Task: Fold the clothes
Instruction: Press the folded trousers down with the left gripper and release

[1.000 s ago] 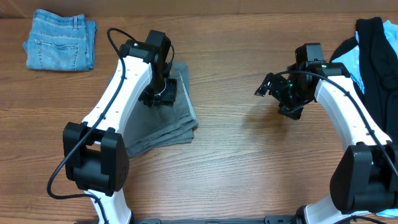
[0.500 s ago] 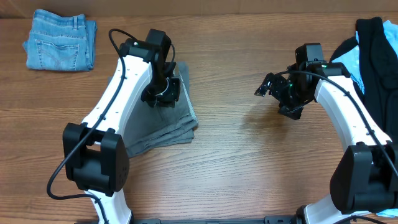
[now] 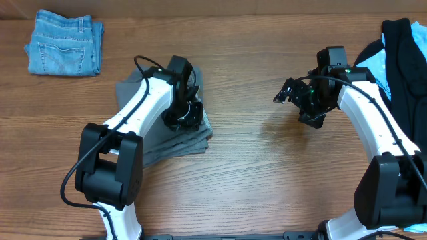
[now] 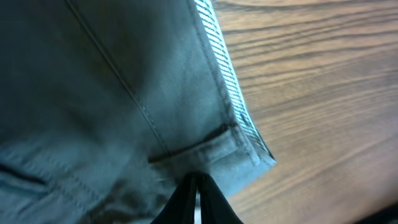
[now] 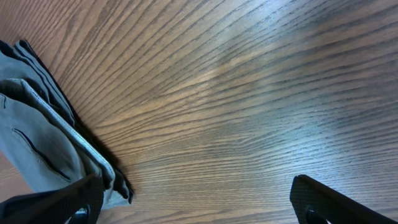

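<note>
Showing the left gripper, fingers together, on the folded grey trousers left of centre, and the right gripper spread over the table, we judge the cloth soft, light and limp, best pinched at its stitched corner.

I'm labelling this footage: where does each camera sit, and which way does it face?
Overhead: above the wooden table, looking straight down; both white arms, the left hand and the right hand show.
Left wrist: on the left arm, looking down close at the folded grey garment; its closed fingertips show.
Right wrist: low over the table, facing down at it, with the garment at the left edge of the view; its spread fingers show.
Shared: all three views show the garment.
</note>
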{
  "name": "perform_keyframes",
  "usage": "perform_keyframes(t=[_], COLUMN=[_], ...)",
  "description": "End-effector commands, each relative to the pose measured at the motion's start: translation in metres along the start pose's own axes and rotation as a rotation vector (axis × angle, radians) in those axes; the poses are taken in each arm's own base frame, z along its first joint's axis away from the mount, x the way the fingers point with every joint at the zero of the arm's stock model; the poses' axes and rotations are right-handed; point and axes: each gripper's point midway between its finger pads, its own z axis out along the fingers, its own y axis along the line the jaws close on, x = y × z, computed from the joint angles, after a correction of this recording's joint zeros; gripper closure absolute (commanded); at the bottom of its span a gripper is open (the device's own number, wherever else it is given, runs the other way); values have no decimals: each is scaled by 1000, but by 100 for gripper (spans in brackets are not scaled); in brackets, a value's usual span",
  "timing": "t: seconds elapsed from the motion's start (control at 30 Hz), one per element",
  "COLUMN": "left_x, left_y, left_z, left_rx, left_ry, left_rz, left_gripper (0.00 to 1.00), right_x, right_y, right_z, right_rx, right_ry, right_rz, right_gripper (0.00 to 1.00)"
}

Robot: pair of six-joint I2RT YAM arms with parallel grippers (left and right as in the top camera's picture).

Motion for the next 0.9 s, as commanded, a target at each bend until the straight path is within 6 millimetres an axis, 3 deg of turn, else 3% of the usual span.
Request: perform_keyframes(t=[0.0, 0.13, 0.3, 0.5, 0.63, 0.77, 0.83, 0.87], left_x=[5, 5, 23, 35, 29, 16, 11, 10], left_y=[6, 10, 8, -8, -18, -32, -34, -32], left_z=[16, 27, 36, 27, 3, -36, -57, -65], left_rx=[-7, -2, 25, 107, 120, 137, 124, 113], left_ry=[12, -2, 54, 109, 61, -40, -93, -114], left_rz=[-38, -37, -60, -74, -54, -12, -2, -2], left_gripper=[91, 91, 96, 96, 96, 94, 84, 71], right_x=[-3, -3, -3, -3, -3, -3, -3, -3], right_y=[6, 6, 6, 6, 6, 5, 6, 6], right_z=[-4, -4, -4, -4, -4, -3, -4, -4], right_rx=[-15, -15, -15, -15, -15, -15, -15, -15], right_ry=[-13, -13, -13, -13, -13, -12, -13, -13], right_rz=[-9, -9, -9, -9, -9, -9, -9, -9], right_gripper=[0, 0, 0, 0, 0, 0, 0, 0])
